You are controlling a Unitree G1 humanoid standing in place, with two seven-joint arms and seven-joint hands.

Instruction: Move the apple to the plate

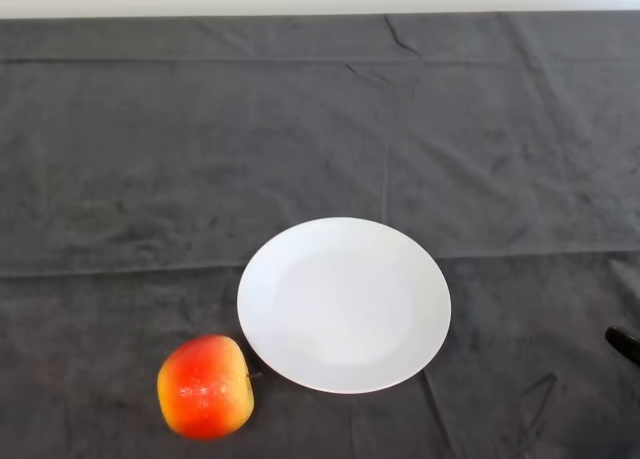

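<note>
Red-and-yellow apple [205, 386] lies on a dark cloth [150, 159], just beside the lower left rim of a white plate [344, 304], not yet on it. Only the black tip of the right hand shows at the right edge, so its fingers cannot be described. No labels or writing are visible anywhere.

Red-yellow apple [205, 386] lies on the dark cloth, stem pointing right. It sits just beside the lower-left rim of the white plate [344, 304].
</note>
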